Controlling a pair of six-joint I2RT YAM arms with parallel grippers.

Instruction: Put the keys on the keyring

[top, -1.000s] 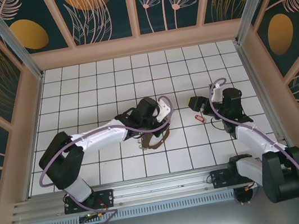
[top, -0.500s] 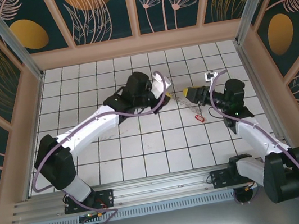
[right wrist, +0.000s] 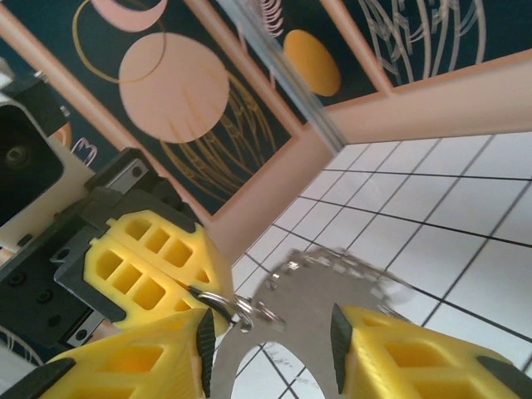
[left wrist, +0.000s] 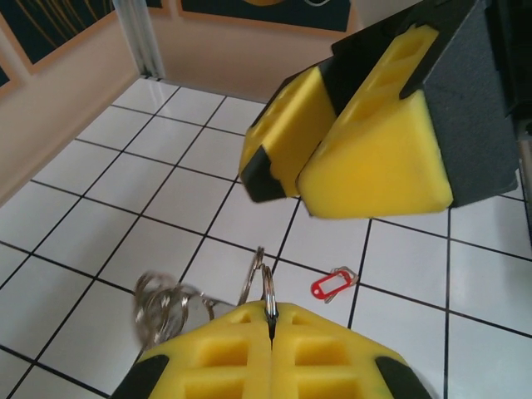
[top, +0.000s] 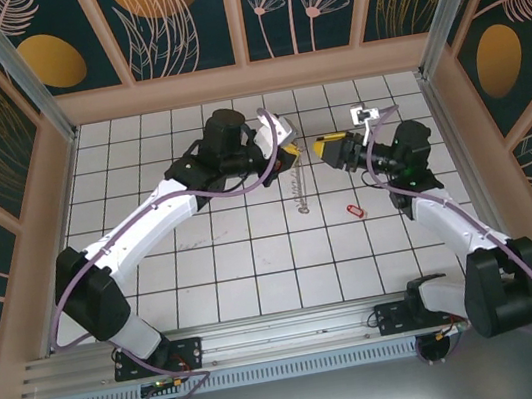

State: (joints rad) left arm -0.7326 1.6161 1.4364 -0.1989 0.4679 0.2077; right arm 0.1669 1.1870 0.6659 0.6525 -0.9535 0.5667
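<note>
One dangling keyring chain (top: 298, 186), one red tag (top: 355, 210)

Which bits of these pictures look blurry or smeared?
Left wrist view: the keyring chain hanging from the left gripper is smeared, while the red tag on the tiles is sharp. Right wrist view: the chain looks ghosted. Top view: it reads as a faint streak.

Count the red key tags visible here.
1. The red key tag lies alone on the white tiles; the bunch of rings hanging from the left gripper may hide others.
</note>
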